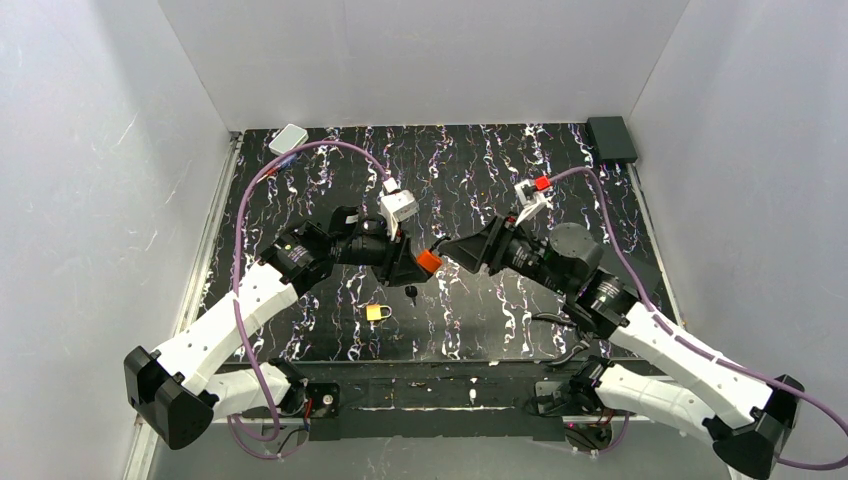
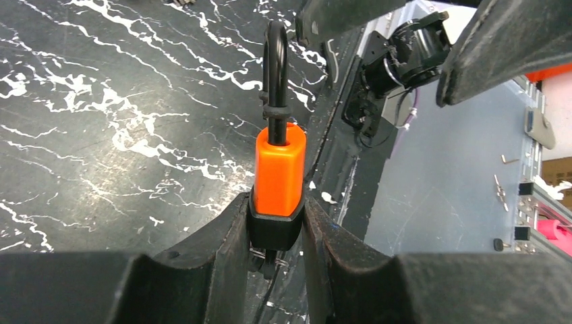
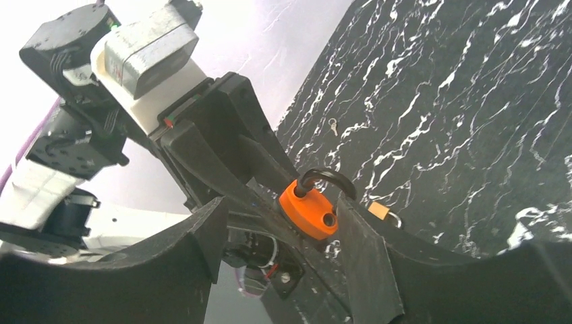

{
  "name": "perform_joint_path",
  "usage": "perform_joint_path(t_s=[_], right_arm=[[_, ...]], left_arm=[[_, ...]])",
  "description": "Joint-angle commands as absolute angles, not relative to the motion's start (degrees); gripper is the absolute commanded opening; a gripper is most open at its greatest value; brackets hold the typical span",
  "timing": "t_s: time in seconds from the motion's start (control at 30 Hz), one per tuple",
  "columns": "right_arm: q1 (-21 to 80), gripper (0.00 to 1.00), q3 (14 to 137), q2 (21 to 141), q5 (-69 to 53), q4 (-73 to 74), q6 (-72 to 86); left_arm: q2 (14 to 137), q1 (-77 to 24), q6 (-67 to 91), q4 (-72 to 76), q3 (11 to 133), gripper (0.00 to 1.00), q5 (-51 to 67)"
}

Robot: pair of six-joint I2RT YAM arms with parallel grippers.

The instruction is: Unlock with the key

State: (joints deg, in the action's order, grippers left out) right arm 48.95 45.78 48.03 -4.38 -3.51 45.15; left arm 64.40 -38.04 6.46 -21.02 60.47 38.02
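Nearest the arm bases, the small yellow padlock [image 1: 377, 313] lies on the marbled black table [image 1: 500, 170]. Just beyond it is the key [image 1: 411, 293] — its dark head sticks out of the base of the orange padlock. Past that, the left gripper [image 2: 276, 202] is clenched on the lower end of the orange padlock [image 2: 278, 169]. The black shackle [image 2: 275, 54] points toward the right gripper [image 3: 280, 202], whose fingers stand apart on either side of the lock and grasp nothing.

The key looks thin and flat, so fingers reaching for it could bend it or knock it out of the lock. If the right jaws close on the shackle instead, a pull could twist the lock out of a grip that pinches little more than its black base cap [image 2: 273, 226]. The two grippers are crowded and could clash.

From above I cannot confirm that the key is fully in. Something metallic glints under the base cap, but it is too hidden to name. From the right wrist, a dark round hole [image 3: 328, 219] shows on the orange body — perhaps an empty shackle socket. The shackle's far leg vanishes behind a right finger [image 3: 361, 256], so whether the lock is shut is unclear.
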Motion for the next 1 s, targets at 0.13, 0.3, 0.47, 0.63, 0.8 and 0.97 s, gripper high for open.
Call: perform_joint_path(t_s=[0.13,0.3,0.47,0.63,0.8,0.97], right_arm=[[49.22,0.64,49.05,55.24,-6.14,-5.16,54.12],[49.22,0.6,50.2,58.28,-4.66,-4.24,53.6],[49.22,0.59,51.85,59.78,-3.38,-4.61,52.88],[49.22,0.62,54.3,61.34,-4.69,-4.22,52.53],[49.22,0.88,58.01,60.55,0.56,6.63,51.17],[49.22,0.98,58.07,57.91,4.04,13.01,52.73]], left_arm=[[63.14,-38.06,4.71,-21.09,60.89,0.0,35.32],[62.91,-38.06,4.44,-20.96,60.62,0.0,36.38],[63.08,-37.99,4.4,-20.91,60.36,0.0,37.69],[62.84,-38.05,4.23,-21.22,60.32,0.0,36.39],[62.14,-38.04,3.76,-22.72,60.44,0.0,28.9],[61.72,-38.04,3.61,-23.2,60.6,0.0,24.45]])
